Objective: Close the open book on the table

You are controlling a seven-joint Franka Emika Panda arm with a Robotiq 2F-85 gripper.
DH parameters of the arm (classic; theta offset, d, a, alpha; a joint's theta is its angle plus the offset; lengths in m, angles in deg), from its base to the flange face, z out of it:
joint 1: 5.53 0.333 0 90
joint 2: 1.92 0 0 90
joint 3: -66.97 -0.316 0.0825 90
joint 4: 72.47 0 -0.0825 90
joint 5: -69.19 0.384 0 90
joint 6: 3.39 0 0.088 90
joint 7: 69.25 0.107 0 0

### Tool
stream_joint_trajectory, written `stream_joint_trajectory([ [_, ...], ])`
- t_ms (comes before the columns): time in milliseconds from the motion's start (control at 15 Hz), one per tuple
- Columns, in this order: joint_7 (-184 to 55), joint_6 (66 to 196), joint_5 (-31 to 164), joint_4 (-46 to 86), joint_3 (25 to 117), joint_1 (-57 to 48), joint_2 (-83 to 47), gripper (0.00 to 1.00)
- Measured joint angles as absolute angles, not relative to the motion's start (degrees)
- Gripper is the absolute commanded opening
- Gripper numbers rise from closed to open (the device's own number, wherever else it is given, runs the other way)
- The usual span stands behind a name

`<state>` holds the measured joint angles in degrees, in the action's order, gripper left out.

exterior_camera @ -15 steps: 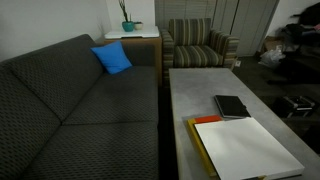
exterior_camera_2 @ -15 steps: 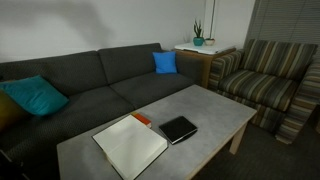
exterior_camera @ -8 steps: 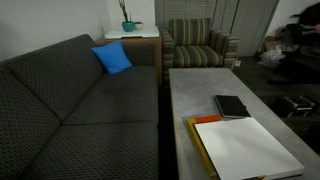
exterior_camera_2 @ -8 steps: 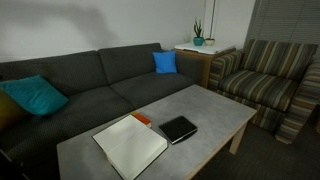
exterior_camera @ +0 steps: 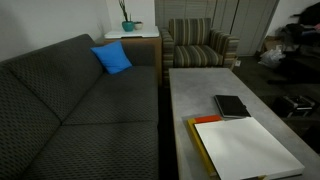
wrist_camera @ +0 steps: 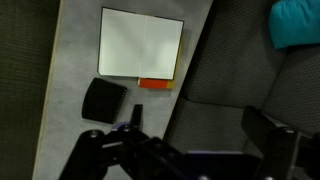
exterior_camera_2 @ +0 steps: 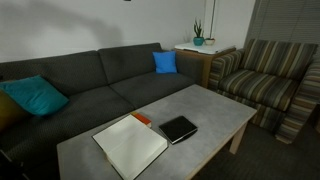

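The open book lies flat on the light grey table, white pages up. It shows in both exterior views and in the wrist view. A yellowish edge shows along its side. My gripper shows only in the wrist view. It is open and empty, high above the sofa seat beside the table and well away from the book. It is out of view in both exterior views.
A red-orange book sticks out from under the open book. A small black notebook lies beside it. A dark sofa with blue and teal cushions runs along the table. A striped armchair and a side table with a plant stand beyond.
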<state>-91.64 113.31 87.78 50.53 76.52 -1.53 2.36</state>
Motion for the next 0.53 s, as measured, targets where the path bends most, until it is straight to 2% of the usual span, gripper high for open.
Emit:
stream_joint_trajectory([
  [400, -92.31, 113.09, 93.48, 40.62, 70.17, -2.38, -15.89, 1.0],
  [533, -92.06, 113.72, 93.34, 39.74, 68.9, -2.73, -18.25, 1.0],
])
